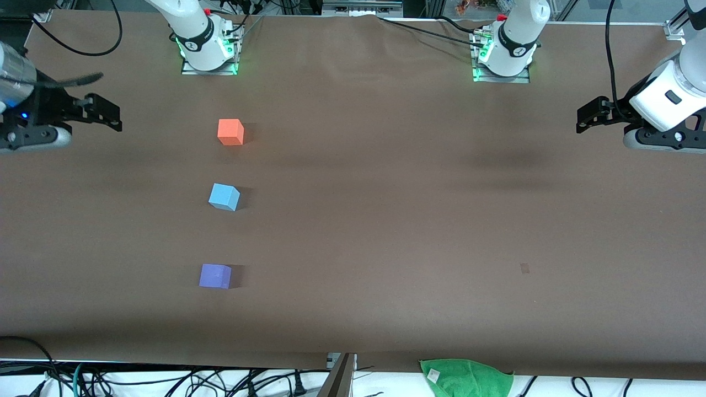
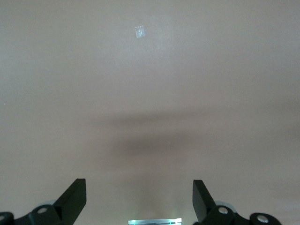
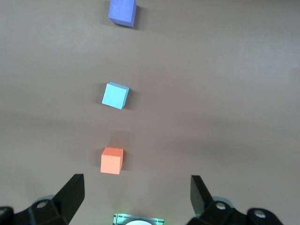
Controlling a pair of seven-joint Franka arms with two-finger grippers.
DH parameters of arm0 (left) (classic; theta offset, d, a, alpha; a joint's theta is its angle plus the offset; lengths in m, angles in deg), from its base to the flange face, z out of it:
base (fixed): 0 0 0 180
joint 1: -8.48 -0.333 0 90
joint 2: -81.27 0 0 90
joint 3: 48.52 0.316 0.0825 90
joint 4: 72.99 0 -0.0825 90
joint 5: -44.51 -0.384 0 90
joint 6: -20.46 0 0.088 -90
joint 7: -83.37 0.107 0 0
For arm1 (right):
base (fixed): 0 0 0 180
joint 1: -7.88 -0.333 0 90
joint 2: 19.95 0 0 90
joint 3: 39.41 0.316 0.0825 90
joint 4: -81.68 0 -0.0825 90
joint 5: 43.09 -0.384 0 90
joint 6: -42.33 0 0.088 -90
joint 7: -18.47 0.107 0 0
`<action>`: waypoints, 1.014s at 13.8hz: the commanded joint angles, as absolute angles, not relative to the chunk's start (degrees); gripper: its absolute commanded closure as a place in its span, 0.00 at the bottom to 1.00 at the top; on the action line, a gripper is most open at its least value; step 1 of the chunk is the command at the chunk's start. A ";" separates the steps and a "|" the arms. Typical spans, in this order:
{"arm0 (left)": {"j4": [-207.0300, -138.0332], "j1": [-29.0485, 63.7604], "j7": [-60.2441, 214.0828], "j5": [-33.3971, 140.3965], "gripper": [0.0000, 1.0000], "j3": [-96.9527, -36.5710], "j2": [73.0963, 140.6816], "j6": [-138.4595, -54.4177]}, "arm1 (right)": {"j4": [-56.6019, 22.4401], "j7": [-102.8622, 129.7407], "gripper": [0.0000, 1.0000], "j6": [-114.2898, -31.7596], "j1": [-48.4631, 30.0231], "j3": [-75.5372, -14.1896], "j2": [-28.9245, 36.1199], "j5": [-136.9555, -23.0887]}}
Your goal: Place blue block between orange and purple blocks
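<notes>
Three small cubes lie in a line on the brown table [image 1: 386, 220] toward the right arm's end. The orange block [image 1: 230, 132] is farthest from the front camera, the blue block [image 1: 224, 197] is in the middle, and the purple block [image 1: 215, 276] is nearest. The right wrist view shows the same order: orange block [image 3: 111, 161], blue block [image 3: 115, 95], purple block [image 3: 123, 11]. My right gripper [image 1: 113, 114] [image 3: 137, 192] is open and empty, raised over the right arm's end of the table. My left gripper [image 1: 586, 117] [image 2: 139, 194] is open and empty over bare table at the left arm's end.
A green cloth [image 1: 466, 376] hangs at the table's front edge. A small pale mark [image 1: 524, 268] is on the table; it also shows in the left wrist view [image 2: 139, 31]. Both arm bases [image 1: 208, 52] stand along the edge farthest from the front camera.
</notes>
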State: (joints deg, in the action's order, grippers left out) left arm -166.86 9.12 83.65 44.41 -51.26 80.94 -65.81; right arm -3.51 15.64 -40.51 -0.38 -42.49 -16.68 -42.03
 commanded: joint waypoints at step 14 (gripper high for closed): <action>-165.63 9.18 83.46 44.33 0.00 -51.60 81.00 -65.76 | -5.96 15.48 0.00 -42.48 1.73 -40.91 -16.80 -41.07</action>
State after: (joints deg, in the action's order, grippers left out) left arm -166.71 9.12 83.65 44.41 -51.54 80.94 -66.17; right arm -7.40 15.63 -42.43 1.28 -41.62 -17.35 -41.76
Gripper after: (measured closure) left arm 0.000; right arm 0.000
